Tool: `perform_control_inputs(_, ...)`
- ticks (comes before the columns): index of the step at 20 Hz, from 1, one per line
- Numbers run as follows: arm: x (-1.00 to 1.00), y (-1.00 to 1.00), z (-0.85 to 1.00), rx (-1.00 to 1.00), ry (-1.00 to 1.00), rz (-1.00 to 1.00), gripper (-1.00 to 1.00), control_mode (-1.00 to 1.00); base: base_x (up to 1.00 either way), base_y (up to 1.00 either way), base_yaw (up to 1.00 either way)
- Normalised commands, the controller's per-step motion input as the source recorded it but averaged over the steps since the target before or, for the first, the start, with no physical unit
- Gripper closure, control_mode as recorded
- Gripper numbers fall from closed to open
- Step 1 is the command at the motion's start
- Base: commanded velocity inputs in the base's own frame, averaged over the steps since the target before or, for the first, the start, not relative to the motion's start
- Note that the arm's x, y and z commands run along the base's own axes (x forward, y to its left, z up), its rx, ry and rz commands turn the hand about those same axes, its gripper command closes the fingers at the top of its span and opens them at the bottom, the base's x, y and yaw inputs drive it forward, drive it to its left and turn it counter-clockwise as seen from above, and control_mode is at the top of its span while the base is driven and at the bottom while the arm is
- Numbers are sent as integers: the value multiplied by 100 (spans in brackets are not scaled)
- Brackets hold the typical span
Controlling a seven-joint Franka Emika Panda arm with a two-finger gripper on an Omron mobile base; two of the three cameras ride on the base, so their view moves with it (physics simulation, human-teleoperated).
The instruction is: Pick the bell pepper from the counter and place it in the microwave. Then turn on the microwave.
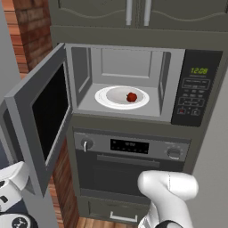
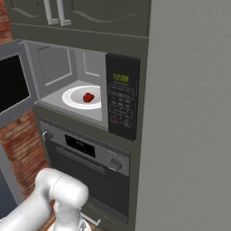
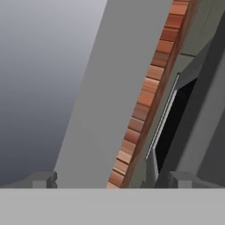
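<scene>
The microwave (image 1: 129,60) stands with its door (image 1: 44,116) swung wide to the left. Inside, the small red bell pepper (image 1: 131,96) rests on the white round plate (image 1: 111,99), a little right of the plate's centre. From the right base view I see the bell pepper (image 2: 88,97) on the plate (image 2: 72,97), next to the black keypad (image 2: 122,97) with its green digits. My gripper (image 3: 112,180) is open with nothing between its fingers. It looks along the edge of the open door (image 3: 206,110) with its silver handle (image 3: 162,118). The counter is out of view.
A knobbed oven (image 1: 129,147) sits directly under the microwave, and dark cabinets (image 1: 133,13) hang above it. A brick wall (image 1: 31,31) runs behind the open door. A plain grey panel (image 2: 189,113) borders the microwave on the right. My white arm (image 1: 169,187) rises in front of the oven.
</scene>
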Motion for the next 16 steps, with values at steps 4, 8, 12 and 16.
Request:
perform_control_inputs(4, 1, -1, -1, 0, 0, 0, -100, -100, 0, 0, 0)
perform_control_inputs(8, 0, -25, 0, 0, 0, -1, -100, -100, 0, 0, 0)
perform_control_inputs(12, 0, -37, 0, 0, 0, -3, -100, -100, 0, 0, 0)
perform_control_inputs(16, 1, -41, 0, 0, 0, -5, -100, -100, 0, 0, 0)
